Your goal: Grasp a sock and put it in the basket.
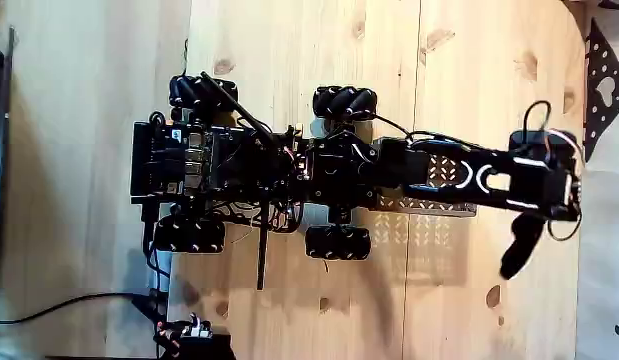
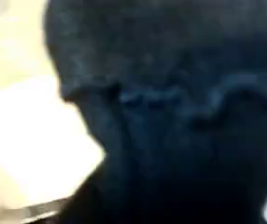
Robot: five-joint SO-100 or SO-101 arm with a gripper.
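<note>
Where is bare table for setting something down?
Bare wood lies above the arm toward the top edge, and left of the wheeled robot base. It is crowded below the arm, around the basket and the hanging sock.

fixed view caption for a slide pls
Wheeled robot's arm stretched right over the basket, gripper dangling the black sock.

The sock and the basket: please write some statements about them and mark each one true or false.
1. The sock hangs from the gripper in the fixed view. True.
2. The sock is white. False: it is black.
3. The basket lies under the arm, beside the wheeled base. True.
4. The sock lies flat inside the basket. False: it dangles off the floor, past the basket's end.
5. The floor is grey carpet. False: it is light wood.
</note>
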